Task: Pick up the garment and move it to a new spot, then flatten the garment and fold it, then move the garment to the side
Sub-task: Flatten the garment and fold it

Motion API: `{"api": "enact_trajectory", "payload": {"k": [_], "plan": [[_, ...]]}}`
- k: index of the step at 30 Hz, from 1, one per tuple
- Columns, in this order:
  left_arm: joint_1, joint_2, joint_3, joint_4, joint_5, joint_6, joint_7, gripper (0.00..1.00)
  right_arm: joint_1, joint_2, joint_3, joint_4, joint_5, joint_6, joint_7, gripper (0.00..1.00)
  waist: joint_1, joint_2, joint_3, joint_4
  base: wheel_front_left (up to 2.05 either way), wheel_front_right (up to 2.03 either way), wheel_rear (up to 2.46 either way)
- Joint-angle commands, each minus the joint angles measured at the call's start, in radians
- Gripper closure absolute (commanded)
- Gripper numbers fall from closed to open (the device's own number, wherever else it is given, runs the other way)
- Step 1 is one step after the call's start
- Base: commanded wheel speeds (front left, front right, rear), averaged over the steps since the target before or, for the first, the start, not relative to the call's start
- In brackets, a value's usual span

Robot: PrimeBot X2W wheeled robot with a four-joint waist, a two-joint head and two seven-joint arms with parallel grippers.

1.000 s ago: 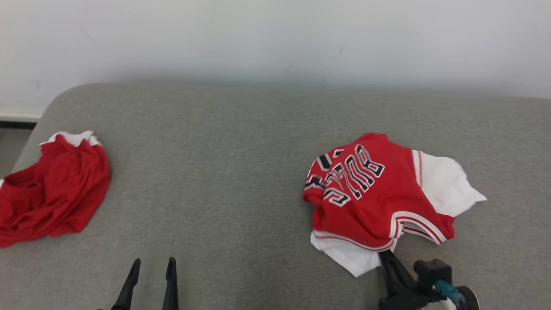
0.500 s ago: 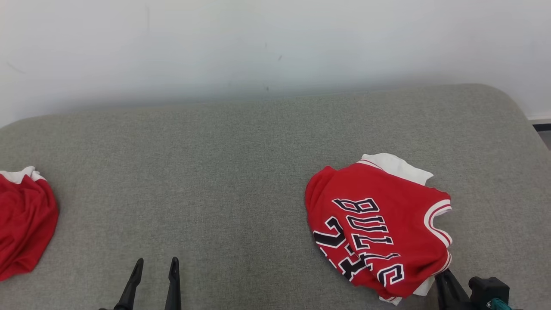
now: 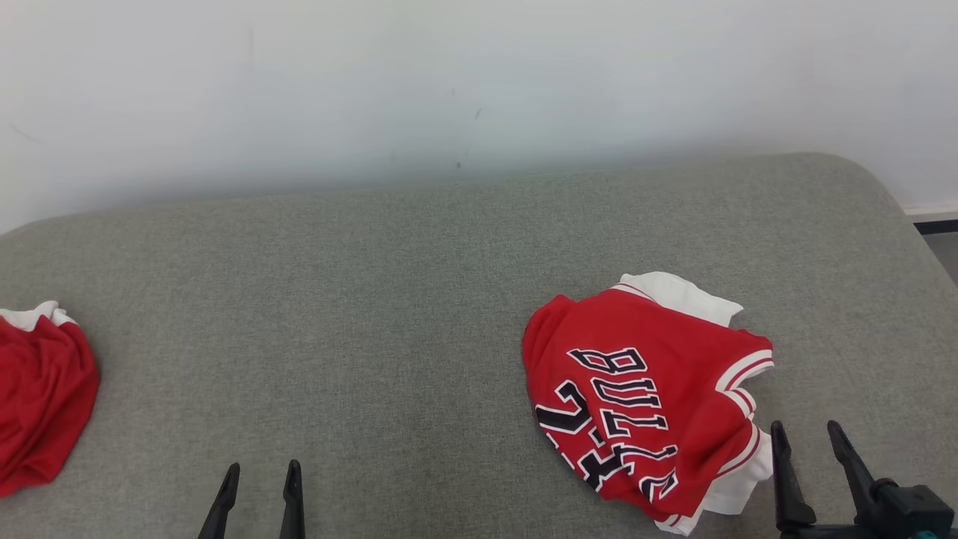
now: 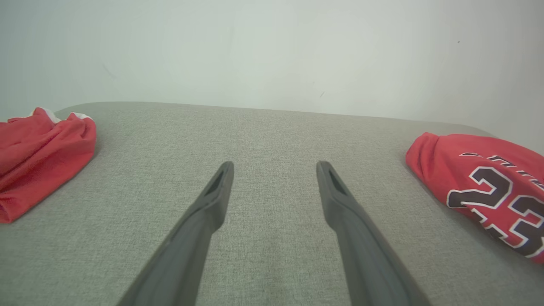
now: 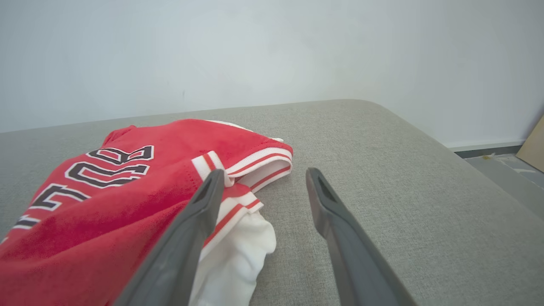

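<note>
The garment [image 3: 644,404] is a red jersey with a white under-layer and red-and-white striped trim. It lies crumpled on the grey cushion [image 3: 374,299] in the lower right of the head view.

**Orientation.** The long axis runs from mid-frame down toward the bottom edge, leaning slightly right. The striped trim opening faces the right side of the frame. White fabric shows at the upper end and at the lower right corner.

**Tools.**
- The right gripper [image 3: 805,428] sits just beside the garment's lower right edge, fingers apart and nothing between them.
- The left gripper [image 3: 263,468] is at the lower left of the frame, well apart from the garment, fingers spread over bare cushion and holding nothing.

**Hidden or unclear.**
- Folds hide the garment's outline, so it cannot be told whether the trim belongs to an armhole or the neck.
- In the right wrist view one finger [image 5: 199,212] overlaps the striped trim. Contact cannot be told.
- A second red cloth [image 3: 41,397] is cut off by the left edge.
- The left wrist view's right edge cuts off the garment.

**Writing.** "BULLS" appears in black letters outlined in white, turned so it reads down the frame with the B uppermost. Beside it the number is creased in the head view, but the left wrist view shows "23".
</note>
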Motion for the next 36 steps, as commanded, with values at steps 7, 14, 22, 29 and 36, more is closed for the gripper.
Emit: {"api": "enact_trajectory", "payload": {"k": [7, 14, 22, 29, 36], "plan": [[-0.003, -0.001, -0.003, -0.001, 0.003, -0.003, -0.003, 0.0, -0.028, -0.007, 0.046, -0.09, 0.018, 0.001, 0.049, 0.0, 0.0, 0.0, 0.007, -0.013, 0.0, 0.0, 0.0], [-0.012, -0.001, -0.012, 0.003, -0.003, -0.004, -0.003, 0.0, -0.102, -0.036, 0.088, -0.014, 0.045, 0.001, 0.124, 0.0, 0.0, 0.0, 0.007, 0.014, 0.0, 0.0, 0.0], [-0.006, -0.001, -0.006, 0.005, -0.01, -0.004, -0.003, 0.0, -0.147, -0.063, 0.129, 0.101, 0.091, 0.001, 0.212, 0.62, 0.0, 0.0, 0.006, 0.042, 0.0, 0.0, 0.0], [0.005, -0.001, -0.001, 0.004, -0.016, 0.003, -0.003, 0.0, -0.173, -0.075, 0.176, 0.115, 0.126, 0.001, 0.192, 1.0, 0.0, 0.0, -0.003, 0.048, 0.0, 0.0, 0.0], [0.006, -0.001, 0.006, 0.004, -0.02, 0.003, -0.003, 0.0, -0.279, -0.038, 0.281, 0.054, 0.148, 0.001, 0.145, 1.0, 0.0, 0.0, -0.012, 0.044, 0.0, 0.0, 0.0]]}}
